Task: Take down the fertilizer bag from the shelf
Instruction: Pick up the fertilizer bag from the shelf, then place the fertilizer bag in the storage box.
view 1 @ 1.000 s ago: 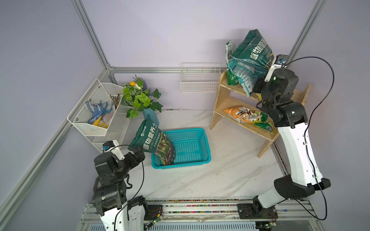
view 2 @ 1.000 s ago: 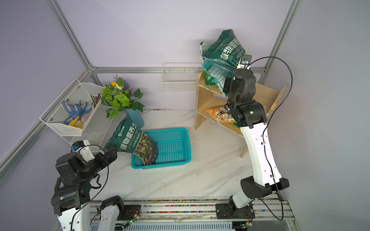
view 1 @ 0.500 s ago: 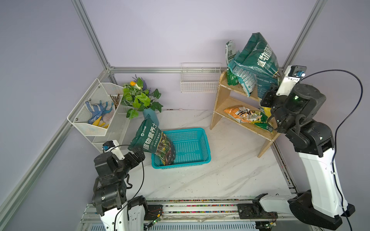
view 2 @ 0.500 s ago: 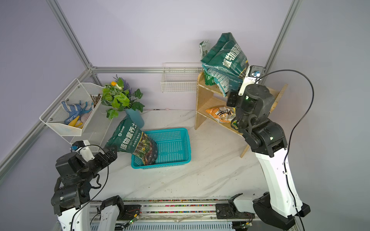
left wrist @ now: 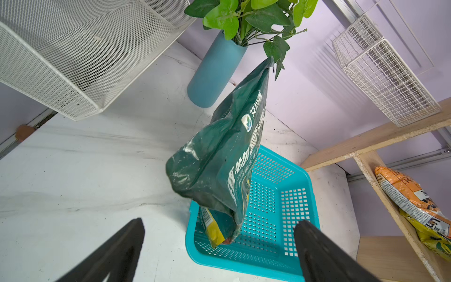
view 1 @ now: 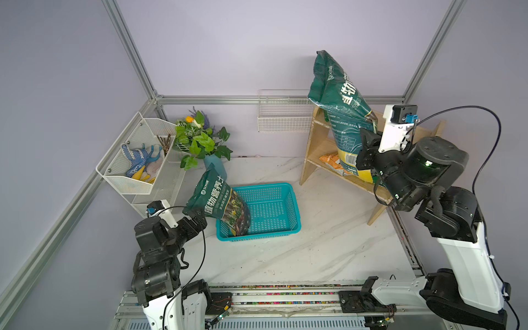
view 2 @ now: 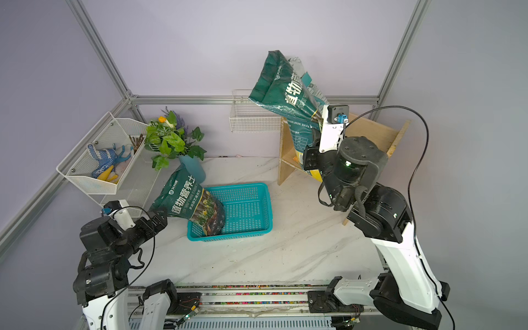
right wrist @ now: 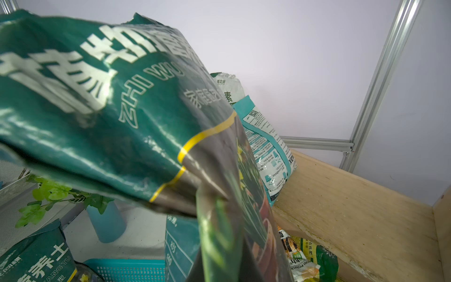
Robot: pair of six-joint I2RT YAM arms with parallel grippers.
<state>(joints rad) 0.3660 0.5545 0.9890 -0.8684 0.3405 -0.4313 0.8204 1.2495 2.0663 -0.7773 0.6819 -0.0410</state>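
The right gripper (view 1: 366, 144) pinches the green fertilizer bag (view 1: 338, 94) tight, up high at the wooden shelf (view 1: 310, 160), far right. The left gripper (view 1: 197, 220) is wide open and holds nothing.

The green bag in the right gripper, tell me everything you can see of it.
The fertilizer bag is a glossy dark-green plastic sack, creased, with large white Chinese characters, a yellow band, a flower photo near its lower end and a printed table on the back. The right gripper is shut on its lower part, holding it tilted, top end high, at the wooden shelf; whether it touches the shelf cannot be told.
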